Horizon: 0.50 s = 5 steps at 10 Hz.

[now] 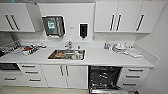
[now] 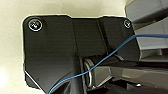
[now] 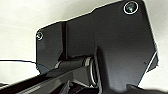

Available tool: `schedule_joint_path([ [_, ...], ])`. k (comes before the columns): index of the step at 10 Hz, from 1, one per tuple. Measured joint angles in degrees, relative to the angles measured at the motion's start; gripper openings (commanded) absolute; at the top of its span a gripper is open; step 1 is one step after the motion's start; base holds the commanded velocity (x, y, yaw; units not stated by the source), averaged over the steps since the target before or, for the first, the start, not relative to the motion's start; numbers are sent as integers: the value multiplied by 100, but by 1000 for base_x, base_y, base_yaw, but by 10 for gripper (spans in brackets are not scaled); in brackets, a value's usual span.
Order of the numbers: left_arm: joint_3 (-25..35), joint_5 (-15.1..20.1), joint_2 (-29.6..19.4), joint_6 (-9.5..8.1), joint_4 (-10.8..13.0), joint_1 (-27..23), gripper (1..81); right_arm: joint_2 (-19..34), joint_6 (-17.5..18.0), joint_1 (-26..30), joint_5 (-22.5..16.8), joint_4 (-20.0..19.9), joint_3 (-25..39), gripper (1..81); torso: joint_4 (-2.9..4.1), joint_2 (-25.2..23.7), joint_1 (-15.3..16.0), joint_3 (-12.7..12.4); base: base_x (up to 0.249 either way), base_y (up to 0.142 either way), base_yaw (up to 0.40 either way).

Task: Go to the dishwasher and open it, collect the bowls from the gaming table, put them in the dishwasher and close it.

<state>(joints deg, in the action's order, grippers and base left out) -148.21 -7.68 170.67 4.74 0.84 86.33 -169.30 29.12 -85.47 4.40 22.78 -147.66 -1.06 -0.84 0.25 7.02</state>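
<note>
The dishwasher gapes open, dark racks under smooth white counter; either pincer's grip: cannot tell.

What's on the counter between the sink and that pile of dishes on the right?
In the head view, the white counter between the sink and the dishes looks bare. The open dishwasher sits below that stretch.

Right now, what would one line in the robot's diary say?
place: kitchen counter | dishwasher: door open, dark racks showing | sink: holds items | bowls: none identified
</note>
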Motion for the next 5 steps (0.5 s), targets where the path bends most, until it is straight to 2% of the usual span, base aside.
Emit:
schedule_joint_path([
  [2, 0, 13, 17, 0, 0, 40, 811, 1, 0, -41, -30, 1, 0, 811, 0, 6, -4, -348, 0, 0, 0],
  [5, 0, 22, 28, 0, 0, 71, 811, 0, 1, -69, -35, 4, 0, 811, 0, 6, -13, -433, 0, 0, 0],
])
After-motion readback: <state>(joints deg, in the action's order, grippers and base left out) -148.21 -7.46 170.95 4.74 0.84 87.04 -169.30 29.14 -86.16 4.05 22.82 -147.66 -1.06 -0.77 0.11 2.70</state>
